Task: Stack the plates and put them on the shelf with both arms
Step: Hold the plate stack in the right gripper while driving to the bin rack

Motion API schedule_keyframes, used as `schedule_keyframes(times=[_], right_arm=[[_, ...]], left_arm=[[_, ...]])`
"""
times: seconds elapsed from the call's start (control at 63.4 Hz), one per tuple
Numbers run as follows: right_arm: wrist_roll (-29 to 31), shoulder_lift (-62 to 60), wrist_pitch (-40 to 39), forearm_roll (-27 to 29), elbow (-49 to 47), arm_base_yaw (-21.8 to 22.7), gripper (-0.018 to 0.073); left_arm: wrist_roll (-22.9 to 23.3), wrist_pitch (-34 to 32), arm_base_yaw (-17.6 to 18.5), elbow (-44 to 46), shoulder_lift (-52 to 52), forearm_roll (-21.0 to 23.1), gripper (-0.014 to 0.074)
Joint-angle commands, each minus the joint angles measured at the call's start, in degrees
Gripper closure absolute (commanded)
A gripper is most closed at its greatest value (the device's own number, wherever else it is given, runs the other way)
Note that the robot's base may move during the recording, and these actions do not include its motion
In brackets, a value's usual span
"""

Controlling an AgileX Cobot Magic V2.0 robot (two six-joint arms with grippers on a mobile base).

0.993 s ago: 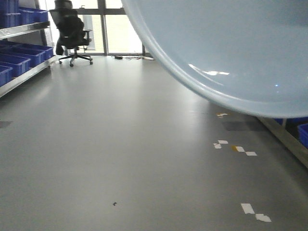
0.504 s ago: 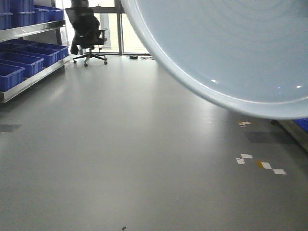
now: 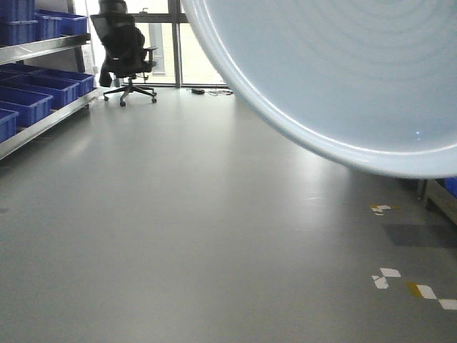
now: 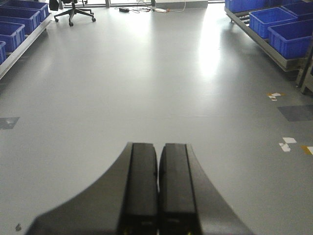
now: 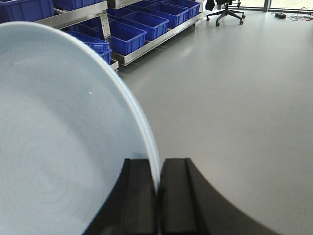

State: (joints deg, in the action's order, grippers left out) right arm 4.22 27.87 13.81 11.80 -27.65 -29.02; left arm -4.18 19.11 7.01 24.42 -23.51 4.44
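A large pale bluish-white plate (image 3: 343, 71) with faint concentric rings fills the upper right of the front view, held up in the air. In the right wrist view the same plate (image 5: 58, 137) stands on edge at the left, and my right gripper (image 5: 159, 183) is shut on its thin rim. I cannot tell whether a second plate lies against it. My left gripper (image 4: 157, 161) is shut with nothing in it, hanging above bare grey floor. A steel shelf (image 3: 43, 121) runs along the left wall.
Blue crates (image 3: 32, 100) fill the left shelf, also seen in the right wrist view as blue crates (image 5: 134, 29). Another rack with blue crates (image 4: 279, 29) lines the right side. A black office chair (image 3: 125, 53) stands by the far windows. Tape marks (image 3: 410, 282) dot the floor.
The front view has advanced over the floor: the tape marks slid down and to the right, and the chair shifted right. The plate stays in the upper right, still held.
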Motion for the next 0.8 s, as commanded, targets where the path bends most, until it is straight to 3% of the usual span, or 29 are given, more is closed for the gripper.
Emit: schedule_keyframes(times=[0.0, 0.788], right_arm=[[0.1, -0.1, -5.8, 0.1, -1.9, 0.2, 0.0503], [0.1, -0.1, -5.6, 0.1, -1.9, 0.2, 0.0503]], left_arm=[[0.0, -4.8, -0.2, 1.5, -0.3, 0.3, 0.0512], [0.0, -4.8, -0.2, 1.5, -0.3, 0.3, 0.0512]])
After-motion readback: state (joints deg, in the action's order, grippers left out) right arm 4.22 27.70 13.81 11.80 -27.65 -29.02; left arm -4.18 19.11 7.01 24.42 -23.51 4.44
